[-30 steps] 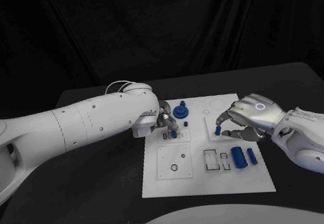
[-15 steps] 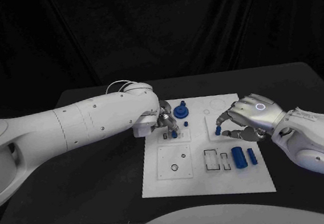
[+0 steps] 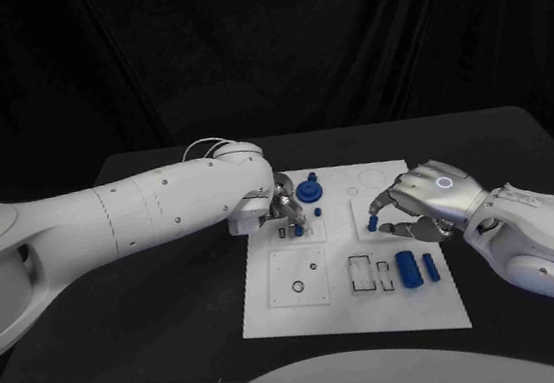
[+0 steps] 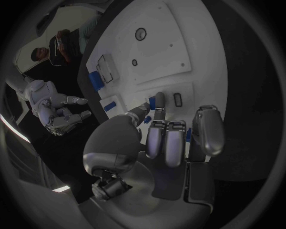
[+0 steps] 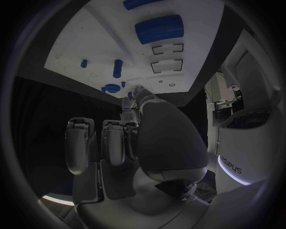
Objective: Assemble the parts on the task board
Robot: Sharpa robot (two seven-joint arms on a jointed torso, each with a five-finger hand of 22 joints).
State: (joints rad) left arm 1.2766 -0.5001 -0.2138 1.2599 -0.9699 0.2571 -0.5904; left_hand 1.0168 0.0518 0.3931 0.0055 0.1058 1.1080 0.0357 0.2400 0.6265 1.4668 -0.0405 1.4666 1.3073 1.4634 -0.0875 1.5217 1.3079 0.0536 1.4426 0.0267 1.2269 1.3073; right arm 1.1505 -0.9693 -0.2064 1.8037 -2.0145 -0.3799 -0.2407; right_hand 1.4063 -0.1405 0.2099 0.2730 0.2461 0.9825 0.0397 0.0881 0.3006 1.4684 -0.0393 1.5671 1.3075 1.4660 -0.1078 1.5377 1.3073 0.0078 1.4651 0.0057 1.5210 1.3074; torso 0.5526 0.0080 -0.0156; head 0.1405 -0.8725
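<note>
The white task board (image 3: 300, 291) lies mid-table. My left hand (image 3: 277, 209) reaches over its far left corner and pinches a small blue part (image 3: 296, 230) between thumb and finger, low against the board beside a narrow slot (image 4: 178, 98); the same blue part (image 4: 159, 102) sits at the fingertips in the left wrist view. A blue gear-like part (image 3: 309, 190) stands just beyond that hand. My right hand (image 3: 421, 202) hovers over the board's right side with its fingers loosely curved and apart. A short blue peg (image 3: 372, 223) stands upright just off its fingertips, and it also appears as the peg (image 5: 117, 68).
A wide blue block (image 3: 408, 267) and a thin blue bar (image 3: 431, 268) lie near the board's right front, beside two rectangular slots (image 3: 361, 272). A square plate with a round hole (image 3: 298, 287) sits at the left front. The black table (image 3: 166, 298) surrounds the board.
</note>
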